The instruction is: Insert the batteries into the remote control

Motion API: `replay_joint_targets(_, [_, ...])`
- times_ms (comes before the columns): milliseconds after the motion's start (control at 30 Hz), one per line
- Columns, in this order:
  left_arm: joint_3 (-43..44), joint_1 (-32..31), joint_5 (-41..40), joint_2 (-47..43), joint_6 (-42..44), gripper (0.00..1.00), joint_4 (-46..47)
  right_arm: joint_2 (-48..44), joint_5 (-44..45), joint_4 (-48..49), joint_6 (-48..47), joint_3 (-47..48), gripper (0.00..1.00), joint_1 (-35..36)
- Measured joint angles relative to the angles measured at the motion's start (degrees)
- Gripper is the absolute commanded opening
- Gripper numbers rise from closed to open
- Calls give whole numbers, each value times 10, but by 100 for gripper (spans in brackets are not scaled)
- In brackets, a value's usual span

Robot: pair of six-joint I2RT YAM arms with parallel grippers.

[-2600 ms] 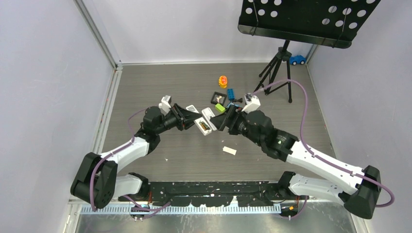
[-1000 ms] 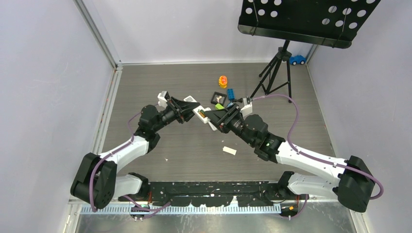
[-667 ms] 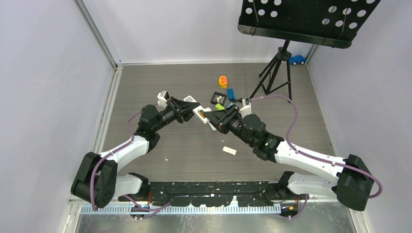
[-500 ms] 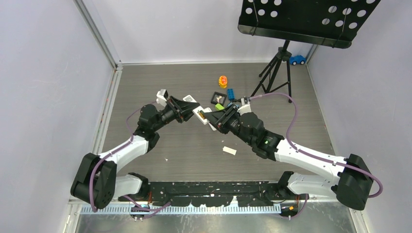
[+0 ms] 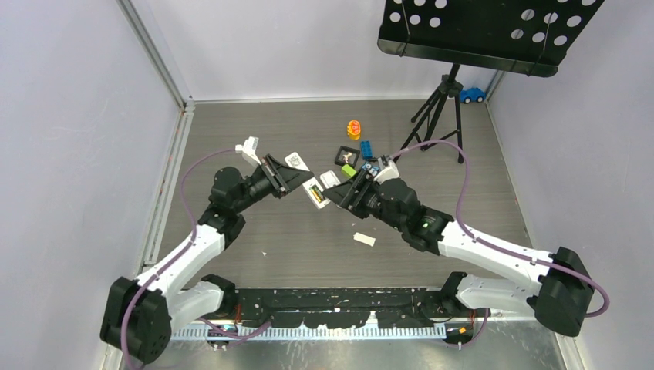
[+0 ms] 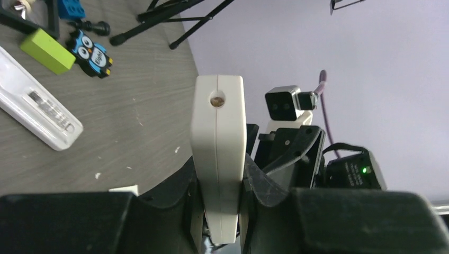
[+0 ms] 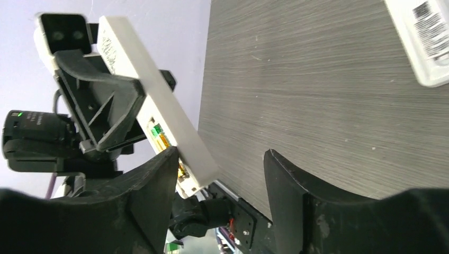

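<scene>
The remote control (image 5: pixel 315 193) is pinched edge-on in our left gripper (image 6: pixel 218 182) over mid-bench, with batteries (image 7: pixel 158 135) showing in its open recess. Our right gripper (image 7: pixel 219 156) stands spread at its 3 o'clock, just beside its free end, holding nothing. A slimmer white remote (image 6: pixel 37 108) lies at 1 o'clock, with a green block (image 6: pixel 46 50), an owl figure (image 6: pixel 95 50) and a tripod (image 5: pixel 449 83) beyond.

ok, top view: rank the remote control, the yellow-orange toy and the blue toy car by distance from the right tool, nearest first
From the right tool:
1. remote control: right beside it, on its left.
2. yellow-orange toy: well beyond it, toward the back.
3. blue toy car: far back right corner, clearly farthest.
</scene>
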Motion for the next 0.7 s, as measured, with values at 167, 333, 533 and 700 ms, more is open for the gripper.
replay_joint_targets(167, [6, 0, -23, -49, 77, 0, -49, -51, -7, -40, -54, -10, 72, -17])
replay_joint_targets(333, [-7, 0, -50, -55, 104, 0, -55, -81, -1, -108, -121, -3, 72, -20])
replay_joint_targets(533, [-44, 0, -67, -24, 105, 0, -53, -30, -61, -183, -225, 34, 76, -21])
replay_joint_targets(700, [-64, 0, -68, 21, 97, 0, -35, 55, -118, -190, -304, 69, 76, -5])
